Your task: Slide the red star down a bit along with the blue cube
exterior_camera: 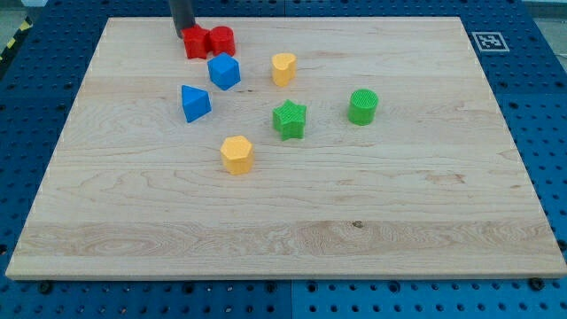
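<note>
wooden bench point(292, 230) seen from above at a slant, resting on a blue perforated base point(549, 106). the arm carries no pincer, so no open or closed state applies; it ends in a dark rod whose lower end, my tip point(184, 32), stands at the upper left of the frame, touching or just above the top edge of the red star point(195, 42). a second red block point(221, 39), its shape hard to make out at this angle, sits against the star's right side. the blue cube point(224, 71) lies just below and slightly right of the red pair, near but seemingly not touching. further down and left is a blue block point(195, 103), apparently a wedge or pyramid. a yellow block point(283, 67) stands right of the cube; a green star point(290, 119) lies near the frame's centre, a green cylinder point(363, 105) to its right, and a yellow hexagonal block point(237, 153) below the cube. a printed marker tag point(490, 40) sits off the bench at the upper right.
</note>
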{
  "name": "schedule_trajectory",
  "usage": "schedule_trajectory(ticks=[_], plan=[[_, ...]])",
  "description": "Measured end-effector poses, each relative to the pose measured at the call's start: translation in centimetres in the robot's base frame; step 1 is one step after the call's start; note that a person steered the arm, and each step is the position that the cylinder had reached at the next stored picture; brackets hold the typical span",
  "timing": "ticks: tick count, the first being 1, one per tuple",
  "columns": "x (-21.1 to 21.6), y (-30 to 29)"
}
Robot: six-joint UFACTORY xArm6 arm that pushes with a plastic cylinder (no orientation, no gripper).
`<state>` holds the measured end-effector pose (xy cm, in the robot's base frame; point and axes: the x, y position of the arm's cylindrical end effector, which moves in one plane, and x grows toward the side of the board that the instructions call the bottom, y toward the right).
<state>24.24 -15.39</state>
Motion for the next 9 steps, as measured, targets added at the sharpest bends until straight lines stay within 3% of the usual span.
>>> schedule_trajectory(ticks=[3, 6, 9], plan=[[6.8, 0.7], [6.5, 5.7], [4.7, 5.1]])
